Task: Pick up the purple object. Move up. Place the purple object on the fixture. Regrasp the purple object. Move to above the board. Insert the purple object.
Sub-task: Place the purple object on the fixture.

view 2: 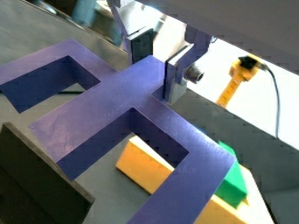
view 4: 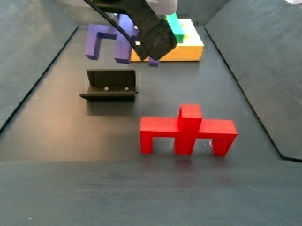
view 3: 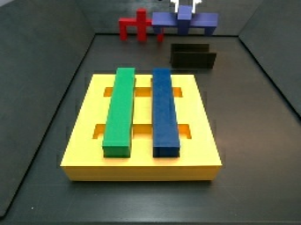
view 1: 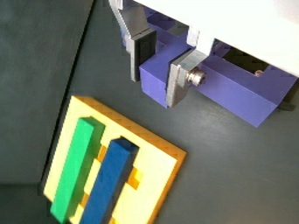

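My gripper is shut on the purple object, with its silver fingers clamped on the piece's central stem. The wide crossbar and both legs of the purple object spread out below my gripper. In both side views the purple object hangs off the floor, just behind the black fixture, with the gripper on it. The yellow board lies flat on the far side of the fixture from the piece.
A long green bar and a long blue bar lie side by side across the board's slots. A red piece of similar shape stands on the floor near the fixture. Dark walls enclose the floor.
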Robot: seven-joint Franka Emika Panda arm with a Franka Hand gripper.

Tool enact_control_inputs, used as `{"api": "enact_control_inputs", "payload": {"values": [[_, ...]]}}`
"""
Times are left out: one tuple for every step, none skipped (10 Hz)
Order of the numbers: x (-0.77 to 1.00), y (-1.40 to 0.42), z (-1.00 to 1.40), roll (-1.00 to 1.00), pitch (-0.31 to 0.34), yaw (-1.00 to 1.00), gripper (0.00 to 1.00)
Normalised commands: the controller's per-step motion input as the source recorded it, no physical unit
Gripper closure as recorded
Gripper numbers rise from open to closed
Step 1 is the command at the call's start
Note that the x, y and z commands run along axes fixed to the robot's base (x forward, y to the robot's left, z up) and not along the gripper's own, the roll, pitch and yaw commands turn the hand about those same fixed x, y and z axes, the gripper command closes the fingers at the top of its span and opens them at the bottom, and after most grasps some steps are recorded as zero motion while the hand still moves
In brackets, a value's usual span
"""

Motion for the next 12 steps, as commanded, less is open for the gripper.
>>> {"api": "enact_control_inputs", "payload": {"values": [[0.27,0.11,-0.01,0.0,0.094,0.53,1.0],[0.01,0.01,-0.17,0.0,0.0,0.19,1.0],[0.33,0.04,-0.29,-0.09,-0.031,0.3,1.0],[0.53,0.03,-0.27,-0.12,0.0,0.22,1.0],[0.62,0.07,-0.31,-0.13,0.066,0.1,1.0],[0.52,0.09,-0.28,-0.11,0.06,0.11,1.0],[0.5,0.11,-0.26,-0.06,0.0,0.1,1.0],[0.2,0.01,-0.35,0.11,0.0,0.08,1.0],[0.19,0.0,-0.36,0.0,-0.063,0.03,1.0],[0.19,0.0,-0.36,0.0,-0.054,0.03,1.0],[0.05,0.04,-0.35,0.0,-0.009,0.0,1.0],[0.0,0.13,-0.28,0.0,-0.009,0.0,1.0]]}}
